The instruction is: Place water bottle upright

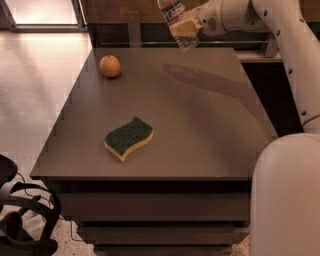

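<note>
Our claw [183,28] sits near 12 o'clock in the view, above the far edge of the desk [200,125]. It is clamped around the middle of the water bottle [172,10], which hangs tilted in the air with its upper end cut off at the top. From the claw, an orange [110,66] lies toward 8 o'clock on the desk's far left, and a green-and-yellow sponge [129,138] toward 7 o'clock, nearer the front.

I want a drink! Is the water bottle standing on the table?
No. The water bottle hangs tilted in the pincer, above the table near its far edge.
</note>
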Available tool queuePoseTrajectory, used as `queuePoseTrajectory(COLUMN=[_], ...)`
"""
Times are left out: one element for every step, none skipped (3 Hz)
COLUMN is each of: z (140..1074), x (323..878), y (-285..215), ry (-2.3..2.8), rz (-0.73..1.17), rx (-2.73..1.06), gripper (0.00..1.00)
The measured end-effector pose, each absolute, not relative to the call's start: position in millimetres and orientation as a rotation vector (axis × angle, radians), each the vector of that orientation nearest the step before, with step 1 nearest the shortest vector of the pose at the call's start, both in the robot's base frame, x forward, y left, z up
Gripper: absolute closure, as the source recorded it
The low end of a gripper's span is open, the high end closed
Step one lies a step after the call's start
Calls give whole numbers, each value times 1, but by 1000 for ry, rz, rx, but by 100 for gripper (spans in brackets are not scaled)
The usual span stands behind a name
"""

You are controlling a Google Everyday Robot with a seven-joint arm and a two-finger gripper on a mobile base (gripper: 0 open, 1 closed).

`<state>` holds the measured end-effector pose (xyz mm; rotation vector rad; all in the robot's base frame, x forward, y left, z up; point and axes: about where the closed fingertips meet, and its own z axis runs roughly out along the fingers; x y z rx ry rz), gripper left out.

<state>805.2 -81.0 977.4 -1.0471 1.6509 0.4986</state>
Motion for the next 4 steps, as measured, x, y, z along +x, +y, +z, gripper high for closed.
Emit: queuePoseTrajectory(z=[950,950,946,939], x=[803,803,801,791], y=[-74,-74,-71,-71], ry=[1578,1579,1562,1537], rz=[579,579,614,692], rx=[-1023,-1023,-1021,-1003], gripper=[100,100,100,100])
